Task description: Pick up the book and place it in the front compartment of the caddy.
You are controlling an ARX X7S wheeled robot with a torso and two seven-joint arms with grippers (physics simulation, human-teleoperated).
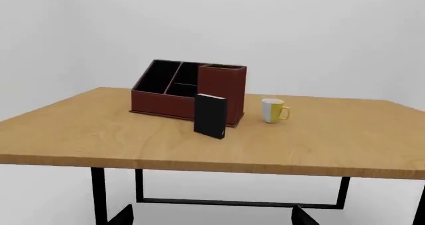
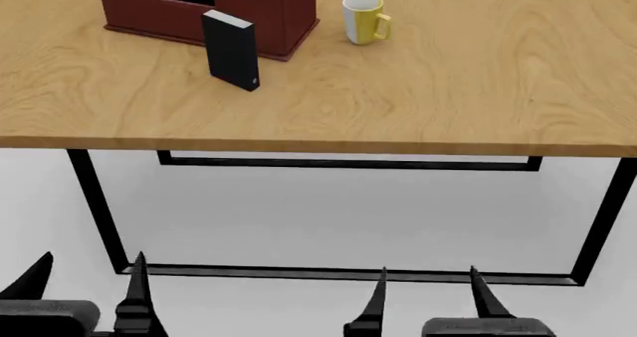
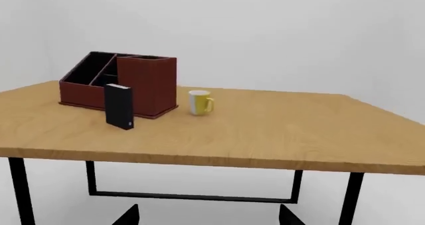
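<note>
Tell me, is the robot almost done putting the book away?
Not yet. Nothing looks done: the book stands upright on the table, just outside the caddy. Both grippers, left and right, hang open and empty below the table. Grabbing and placing remain.

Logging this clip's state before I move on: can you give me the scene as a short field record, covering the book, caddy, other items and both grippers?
book: standing upright on the table, in front of the caddy, not grasped
caddy: red-brown, on the table behind the book; visible compartments look empty
mug: white and yellow, beside the caddy, apart from it
left gripper: open, low, below table edge
right gripper: open, low, below table edge
task stage: not started
</note>
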